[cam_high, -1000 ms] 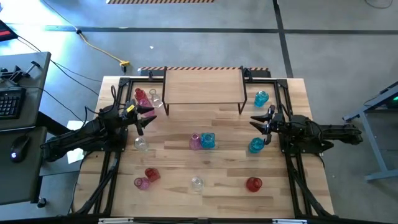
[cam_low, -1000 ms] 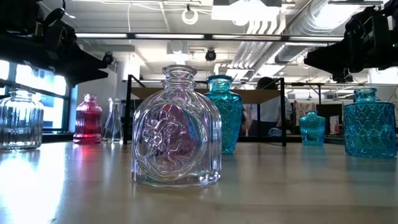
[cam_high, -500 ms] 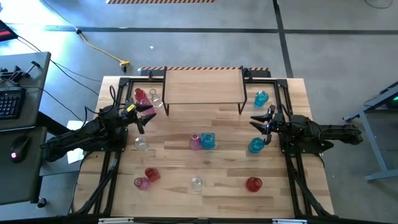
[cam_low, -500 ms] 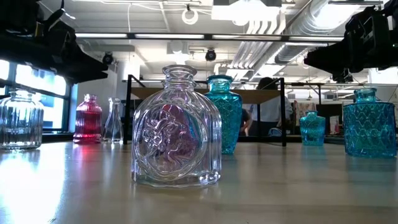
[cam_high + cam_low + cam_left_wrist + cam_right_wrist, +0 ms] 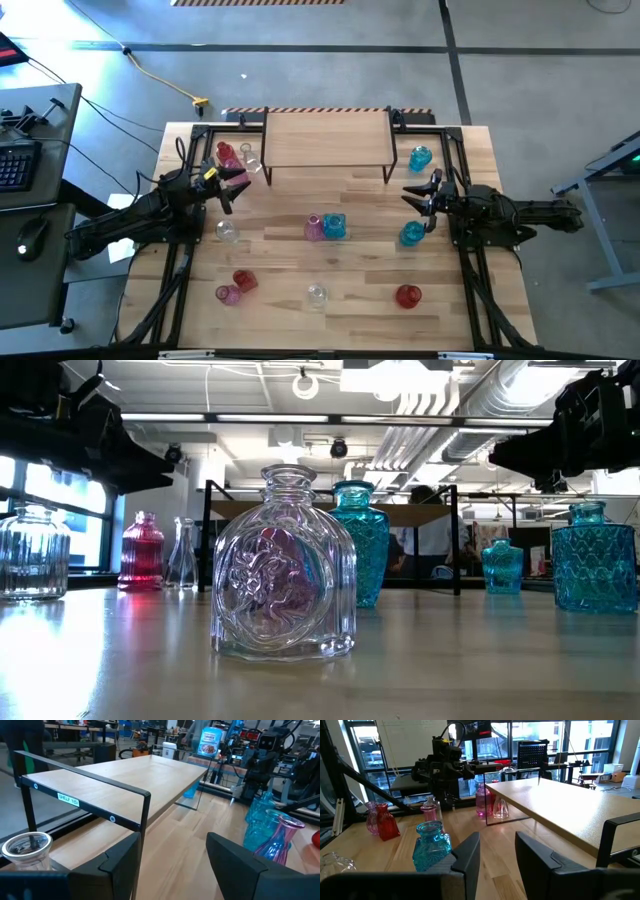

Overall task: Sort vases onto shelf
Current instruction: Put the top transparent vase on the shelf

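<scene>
- High view: straight down over the whole worktop (image 5: pixel 360 260).
- Low view: at worktop height, level, very close to a clear vase (image 5: pixel 283 565).
- Both wrist views look forward across the worktop, sharing the shelf (image 5: pixel 125 782).

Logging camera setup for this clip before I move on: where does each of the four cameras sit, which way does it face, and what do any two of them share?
High view: overhead, looking straight down on the shelf, the vases and both arms.
Low view: at tabletop height, facing a clear vase; dark arm parts hang at both upper corners.
Left wrist view: past the open left gripper toward the shelf edge and a pink vase.
Right wrist view: past the open right gripper toward a blue vase and the left arm.
Shared: both wrist views show the shelf.
</scene>
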Robot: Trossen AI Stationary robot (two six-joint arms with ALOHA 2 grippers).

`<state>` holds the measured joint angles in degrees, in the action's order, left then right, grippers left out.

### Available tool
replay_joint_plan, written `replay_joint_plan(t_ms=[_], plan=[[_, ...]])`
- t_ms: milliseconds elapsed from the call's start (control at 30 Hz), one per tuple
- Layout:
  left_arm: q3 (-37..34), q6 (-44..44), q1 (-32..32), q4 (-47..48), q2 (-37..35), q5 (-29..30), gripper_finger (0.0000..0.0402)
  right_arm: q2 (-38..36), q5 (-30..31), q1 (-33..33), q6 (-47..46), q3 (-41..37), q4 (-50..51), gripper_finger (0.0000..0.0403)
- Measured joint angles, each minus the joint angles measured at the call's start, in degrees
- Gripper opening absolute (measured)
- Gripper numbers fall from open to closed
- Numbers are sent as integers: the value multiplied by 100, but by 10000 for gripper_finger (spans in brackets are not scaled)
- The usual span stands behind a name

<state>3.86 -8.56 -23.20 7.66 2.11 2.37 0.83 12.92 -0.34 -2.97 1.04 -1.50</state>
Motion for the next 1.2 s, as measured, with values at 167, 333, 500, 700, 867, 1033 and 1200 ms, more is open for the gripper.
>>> replay_joint_plan(t_ms=[167, 333, 500, 700, 867, 1033, 1200], plan=[[0, -478, -1, -7, -2, -16, 219, -1, -2, -1, 0, 0, 0, 110], [0, -481, 0, 44, -2, 19, 219, 2, 8, 0, 1, 0, 1, 110], [0, -479, -1, 43, -2, 138, 219, -1, 23, -1, 40, 0, -1, 110], [0, -485, -2, 24, -2, 141, 219, 2, 37, 0, -168, 0, -2, 110], [-2, -485, -2, 24, -2, 153, 219, 0, 37, -2, -1206, 0, -2, 110], [-2, -483, -2, 24, -2, 196, 219, 1, 39, -2, -1784, 0, -2, 110], [-2, -485, -2, 24, -2, 208, 219, -1, 38, -2, -1788, 0, -2, 110]])
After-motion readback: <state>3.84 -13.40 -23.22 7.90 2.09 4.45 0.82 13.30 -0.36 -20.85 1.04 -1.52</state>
